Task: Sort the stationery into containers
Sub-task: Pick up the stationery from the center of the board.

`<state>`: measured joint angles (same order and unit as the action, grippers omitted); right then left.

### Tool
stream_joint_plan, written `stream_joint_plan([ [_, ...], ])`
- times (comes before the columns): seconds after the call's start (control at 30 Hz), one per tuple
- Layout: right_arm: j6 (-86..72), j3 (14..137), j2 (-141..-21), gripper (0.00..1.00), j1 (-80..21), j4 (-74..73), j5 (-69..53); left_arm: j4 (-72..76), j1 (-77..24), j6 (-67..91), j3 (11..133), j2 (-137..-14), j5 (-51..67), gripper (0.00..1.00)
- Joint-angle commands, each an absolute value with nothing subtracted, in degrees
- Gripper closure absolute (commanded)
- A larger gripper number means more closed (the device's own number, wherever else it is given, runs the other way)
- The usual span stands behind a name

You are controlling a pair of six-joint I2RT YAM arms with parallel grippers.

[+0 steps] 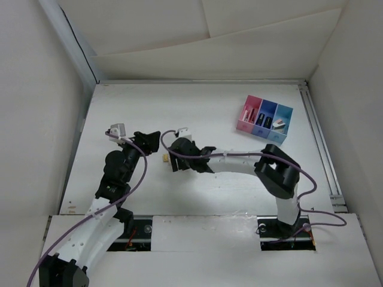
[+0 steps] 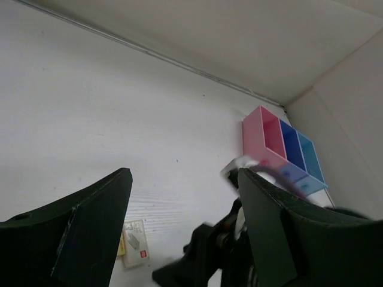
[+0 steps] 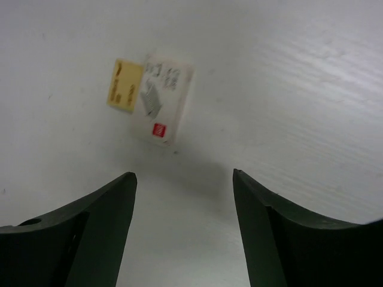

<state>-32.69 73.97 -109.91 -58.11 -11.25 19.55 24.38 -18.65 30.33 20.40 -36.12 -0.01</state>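
Pink, dark-blue and light-blue three-bin plastic tray (image 1: 246, 127): several pieces inside; small white eraser block with yellow end (image 3: 152, 98) unsorted on table (image 1: 209, 107); right gripper (image 3: 182, 176) above it, jaws wide, empty; left gripper (image 2: 182, 173) parted, empty.

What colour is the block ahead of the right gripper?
The block is white with a yellow end; right wrist view.
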Motion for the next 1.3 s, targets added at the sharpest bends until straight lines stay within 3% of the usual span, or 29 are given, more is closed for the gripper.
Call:
stream_joint_plan([
  [0.0, -33.7, 78.1, -112.8, 0.28, -60.5, -10.9, 15.7, 23.9, -18.8, 30.4, 21.9, -33.4, -4.8, 0.31],
  [0.27, -33.7, 84.3, -119.1, 0.30, -61.8, -10.9, 19.1, 17.7, -18.8, 33.7, 20.3, -22.3, -17.0, 0.31],
  [0.47, -34.2, 86.3, -123.8, 0.48, -61.8, -12.2, 27.5, 17.1, -18.8, 34.9, 19.1, -19.1, -18.5, 0.31],
  [0.53, -34.7, 86.8, -124.5, 0.61, -61.8, -12.2, 28.0, 17.1, -18.8, 34.9, 19.1, -20.6, -18.5, 0.31],
  [0.77, -35.8, 85.2, -119.9, 0.85, -61.3, -12.2, 33.6, 17.7, -18.8, 34.9, 19.7, -22.9, -17.1, 0.31],
  [0.9, -35.8, 79.8, -109.4, 0.86, -55.9, -12.2, 35.8, 19.9, -18.8, 34.4, 19.7, -24.8, -14.5, 0.31],
  [1.03, -34.5, 73.3, -98.0, 0.86, -43.5, -11.7, 35.2, 21.3, -18.8, 33.2, 20.9, -29.5, -9.7, 0.30],
  [1.1, -34.0, 70.5, -93.1, 0.86, -30.4, -12.2, 34.6, 22.1, -18.8, 32.7, 22.3, -34.0, -7.0, 0.30],
  [1.27, -34.5, 68.6, -89.8, 0.86, -17.6, -14.1, 34.1, 22.6, -18.8, 32.2, 23.5, -37.5, -4.0, 0.31],
])
